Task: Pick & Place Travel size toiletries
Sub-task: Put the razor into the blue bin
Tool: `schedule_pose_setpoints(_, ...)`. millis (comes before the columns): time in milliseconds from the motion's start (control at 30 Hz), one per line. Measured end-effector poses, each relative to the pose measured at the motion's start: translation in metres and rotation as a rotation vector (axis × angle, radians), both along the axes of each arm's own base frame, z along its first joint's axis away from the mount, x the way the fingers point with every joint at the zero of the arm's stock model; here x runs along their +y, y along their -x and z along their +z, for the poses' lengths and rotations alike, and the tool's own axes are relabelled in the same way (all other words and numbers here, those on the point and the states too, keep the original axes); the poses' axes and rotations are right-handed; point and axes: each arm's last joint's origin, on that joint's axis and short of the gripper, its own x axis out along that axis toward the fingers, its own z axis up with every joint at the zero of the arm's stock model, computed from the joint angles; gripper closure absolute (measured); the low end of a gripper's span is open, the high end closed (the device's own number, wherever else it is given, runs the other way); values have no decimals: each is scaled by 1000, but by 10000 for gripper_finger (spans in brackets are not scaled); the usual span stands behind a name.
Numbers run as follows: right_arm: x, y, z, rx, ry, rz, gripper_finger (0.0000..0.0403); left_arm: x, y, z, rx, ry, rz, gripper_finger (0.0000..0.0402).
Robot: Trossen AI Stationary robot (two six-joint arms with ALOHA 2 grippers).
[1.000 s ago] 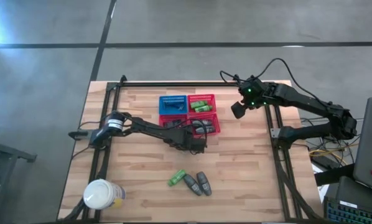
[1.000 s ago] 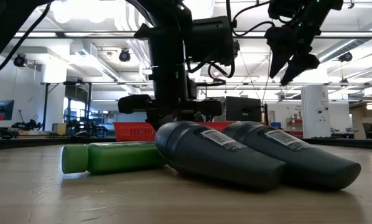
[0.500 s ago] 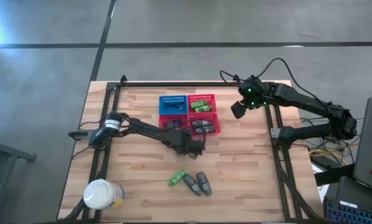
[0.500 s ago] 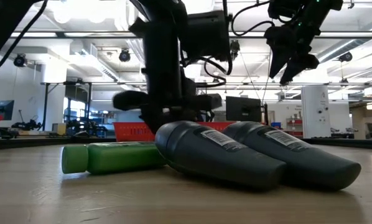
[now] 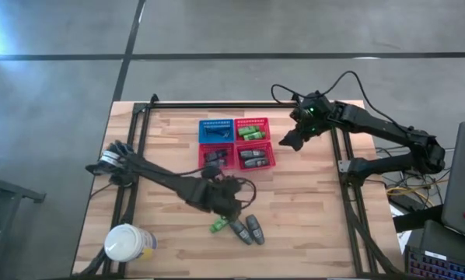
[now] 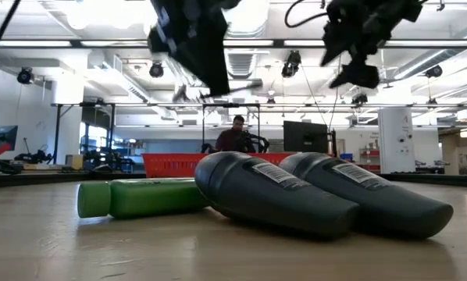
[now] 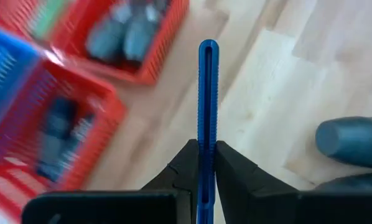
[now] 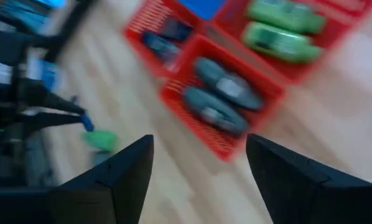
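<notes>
Three loose toiletries lie on their sides on the wood near the table's near edge: a green bottle (image 5: pixel 221 224) (image 6: pixel 144 197) and two grey rounded bottles (image 5: pixel 239 230) (image 5: pixel 254 227) (image 6: pixel 272 191) (image 6: pixel 366 193), side by side and touching. My left gripper (image 5: pixel 229 204) (image 7: pixel 208 50) hovers just above and beyond them, shut on a thin blue item; one grey bottle (image 7: pixel 354 140) shows beside its fingers. My right gripper (image 5: pixel 288 141) (image 8: pixel 198 180) is open in the air at the right side of the baskets. Grey bottles (image 8: pixel 220 96), green bottles (image 8: pixel 279 28) and flat black items (image 8: pixel 164 40) lie in red baskets.
Four mesh baskets stand in a block at the table's middle far part: one blue (image 5: pixel 216 129) and three red (image 5: pixel 252 129) (image 5: pixel 216 156) (image 5: pixel 256 157). A large white jar (image 5: pixel 126 243) stands at the near left corner. A person (image 6: pixel 237 139) is far behind the table.
My left gripper has left the red baskets and swung toward the near edge, ending above the loose bottles; in the low view it has risen out of the middle of the picture. My right gripper has shifted a little toward the baskets. The bottles have not moved.
</notes>
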Motion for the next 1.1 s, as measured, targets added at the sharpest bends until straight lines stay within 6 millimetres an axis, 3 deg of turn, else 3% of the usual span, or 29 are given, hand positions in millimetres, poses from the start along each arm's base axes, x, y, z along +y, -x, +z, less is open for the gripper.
schedule_pose_setpoints(267, -3, -23, -10, -53, -156, 48, 126, 14, 12, 28, -12, -202, -42, 360)
schedule_pose_setpoints(533, 12, -56, -20, -104, -238, 133, 110, 33, 11, 34, 47, -282, -108, 360)
schedule_pose_setpoints(733, 17, -65, -22, -127, -243, 148, 118, 42, 17, 32, 156, -320, -142, 360)
schedule_pose_setpoints(967, 14, -60, -16, -146, -212, 122, 143, 78, 39, 34, 293, -338, -204, 360)
schedule_pose_setpoints(1100, 12, -57, -13, -155, -199, 100, 153, 123, 48, 27, 300, -258, -254, 360)
